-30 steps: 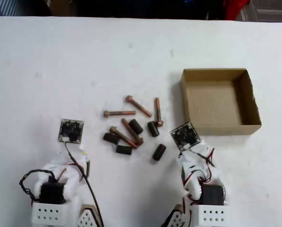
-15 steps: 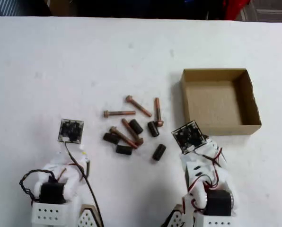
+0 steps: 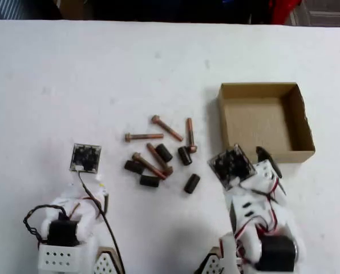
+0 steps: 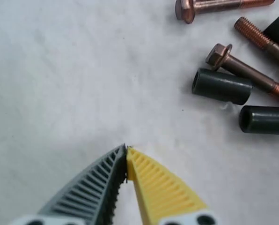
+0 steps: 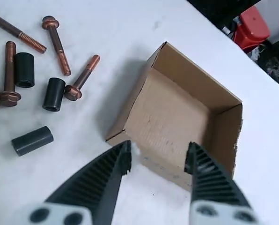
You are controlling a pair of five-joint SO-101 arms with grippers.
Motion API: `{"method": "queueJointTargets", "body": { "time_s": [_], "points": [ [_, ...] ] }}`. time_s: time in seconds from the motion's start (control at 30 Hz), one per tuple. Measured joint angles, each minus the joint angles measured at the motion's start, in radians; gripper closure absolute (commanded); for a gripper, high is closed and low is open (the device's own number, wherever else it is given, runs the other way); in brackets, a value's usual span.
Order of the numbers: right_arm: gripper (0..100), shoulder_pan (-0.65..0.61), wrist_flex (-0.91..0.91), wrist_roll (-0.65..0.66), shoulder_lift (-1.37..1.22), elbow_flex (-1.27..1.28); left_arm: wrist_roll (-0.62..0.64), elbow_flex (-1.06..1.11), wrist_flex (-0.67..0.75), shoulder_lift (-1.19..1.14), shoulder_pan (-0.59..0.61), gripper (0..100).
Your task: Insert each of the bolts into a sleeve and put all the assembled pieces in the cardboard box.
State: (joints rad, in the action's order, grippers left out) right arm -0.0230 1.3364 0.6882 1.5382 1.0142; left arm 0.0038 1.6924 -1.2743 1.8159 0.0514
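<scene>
Bolts (image 3: 149, 165) hadn't budged over the last sec. Five of them lay loose at mid-frame on the counter (image 3: 73, 68), mixed w/ five black sleeves (image 3: 149, 181), and none were fitted together yet.

What did change was the right arm (image 3: 255, 217). Its body had slid toward the lower right corner of the high view. Its wrist had swung round, away from the parts and toward the cardboard box (image 3: 260, 87), which sat right of centre w/ nothing in it. The right claw (image 5: 159, 157) was spread wide w/ nothing btw. its fingers, up against the box's near wall.

The left arm (image 3: 67, 222) at lower left hadn't moved at all. The left claw (image 4: 126, 153) was pressed together and carried nothing, its tips low over bare counter. It was near the closest sleeve and bolt head but apart from both.

As I judged it, the job had made no progress so far: zero pairs assembled, nothing boxed. The swing took the right claw off the pile, so it'd prob. have to come back leftward for a bolt or sleeve before anything useful could start.

The counter was plain white, matte and faintly mottled. Beyond its far edge, along the top of the frame, the room was dark, w/ a red object (image 3: 284, 10) at upper right.
</scene>
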Motion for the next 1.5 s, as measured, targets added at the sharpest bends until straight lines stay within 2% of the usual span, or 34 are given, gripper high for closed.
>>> {"method": "queueJointTargets", "body": {
  "time_s": [0.33,0.7,0.97,1.07,1.2,1.5],
  "points": [
    [79.6,-0.132,-0.003,-0.008,-0.494,-0.14,0.0,0.0,0.0,0.0,0.0,98],
    [79.7,-0.269,-0.092,-0.201,-0.937,-0.27,0.0,0.0,0.0,0.0,0.0,98],
    [79.7,-0.325,-0.095,-0.267,-1.26,-0.448,0.0,0.0,0.0,0.0,0.0,98],
    [81.5,-0.324,-0.095,-0.275,-1.335,-0.496,0.0,0.0,0.0,0.0,0.0,98],
    [89.6,-0.324,-0.095,-0.278,-1.407,-0.543,0.0,0.0,0.0,0.0,0.0,98],
    [85.0,-0.373,-0.095,-0.284,-1.441,-0.555,0.0,0.0,0.0,0.0,0.0,98]
  ]
}}
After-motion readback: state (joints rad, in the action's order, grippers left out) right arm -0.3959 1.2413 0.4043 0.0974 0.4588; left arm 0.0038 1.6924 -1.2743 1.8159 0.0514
